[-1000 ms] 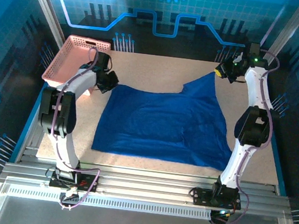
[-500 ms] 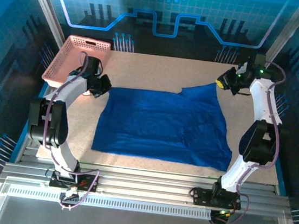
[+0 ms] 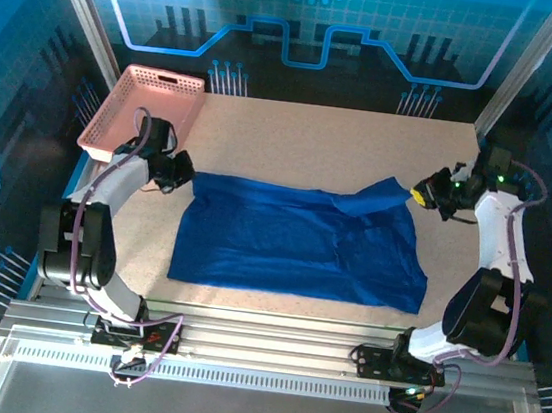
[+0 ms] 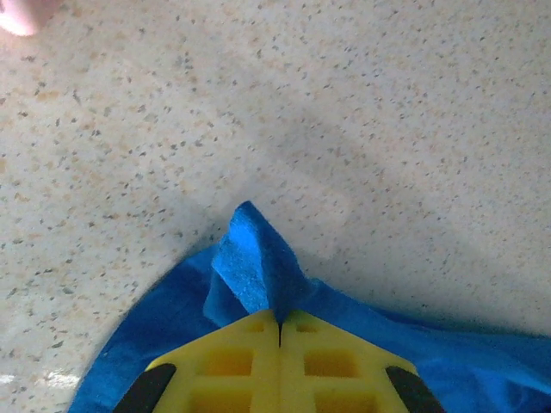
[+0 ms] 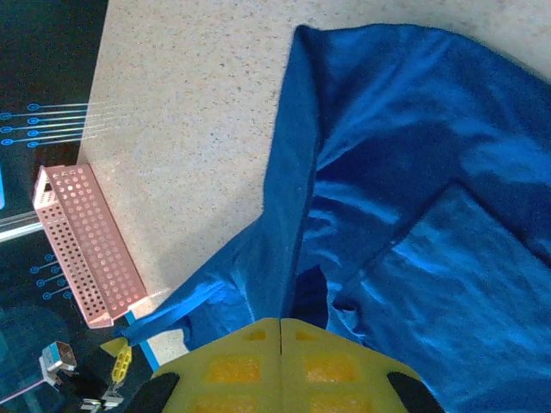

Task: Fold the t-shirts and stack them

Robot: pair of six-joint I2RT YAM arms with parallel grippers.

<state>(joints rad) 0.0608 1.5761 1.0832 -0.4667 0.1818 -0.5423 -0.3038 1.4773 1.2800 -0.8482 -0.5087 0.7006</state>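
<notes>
The royal-blue t-shirt (image 3: 296,244) lies spread across the middle of the speckled table (image 3: 306,130). Its near edge is flat and straight, and the cloth is wrinkled toward its far side.

The left gripper (image 3: 181,177) sits at the shirt's far left corner. In the left wrist view its yellow pads (image 4: 232,366) are pressed tight together, with no gap along the seam between them. A small peak of the blue cloth (image 4: 254,258) is pinched there and sticks up just past the fingertips, while the rest of that corner fans out low on the table beneath the gripper (image 4: 280,320).

The right gripper (image 3: 421,194) is at the shirt's far right corner, where the fabric rises in a raised fold. In the right wrist view its yellow pads (image 5: 224,366) are likewise squeezed together, gripping an edge of the shirt (image 5: 396,172). That edge runs away from the fingertips (image 5: 281,323) as a taut ridge, with looser folds hanging to one side.

Beyond the shirt's far left corner, well apart from the cloth, the pink lattice basket (image 3: 147,110) stands at the table's edge. It also appears tilted in the right wrist view (image 5: 86,241).
</notes>
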